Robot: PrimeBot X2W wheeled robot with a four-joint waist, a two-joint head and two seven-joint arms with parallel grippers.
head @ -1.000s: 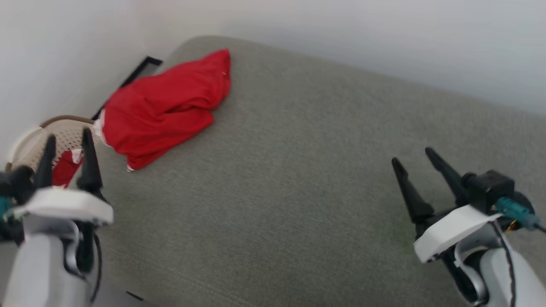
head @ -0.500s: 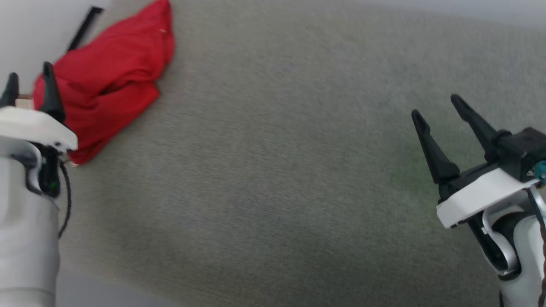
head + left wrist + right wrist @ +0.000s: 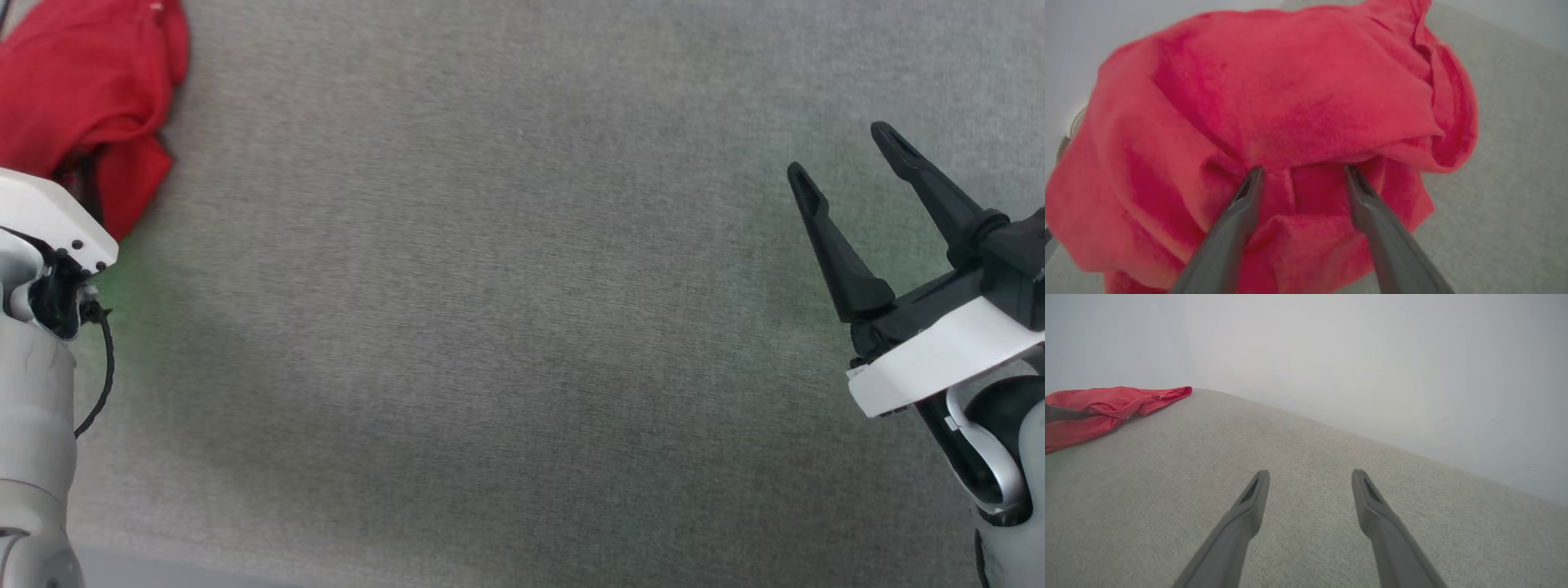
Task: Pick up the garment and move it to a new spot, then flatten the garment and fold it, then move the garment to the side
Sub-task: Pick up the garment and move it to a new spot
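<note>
One crumpled red soft-fabric garment [image 3: 82,90], one grey woven upholstered surface [image 3: 522,327], two dark long-fingered end effectors: left end effector [image 3: 1303,170], right end effector [image 3: 839,149].

A: What colours and shapes?
B: Pale grey rounded forearms [image 3: 33,425], flat white wrist plates [image 3: 939,359], long black tapered fingers [image 3: 841,261].
A: Any wiring?
B: A thin black cable [image 3: 108,371] loops below the left plate's small dark screws [image 3: 77,244].

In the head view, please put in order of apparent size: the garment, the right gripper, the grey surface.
1. grey surface: clearly largest.
2. garment and right gripper: look alike; the garment is cut off by the edge, the gripper is nearer the camera, so unranked.
</note>
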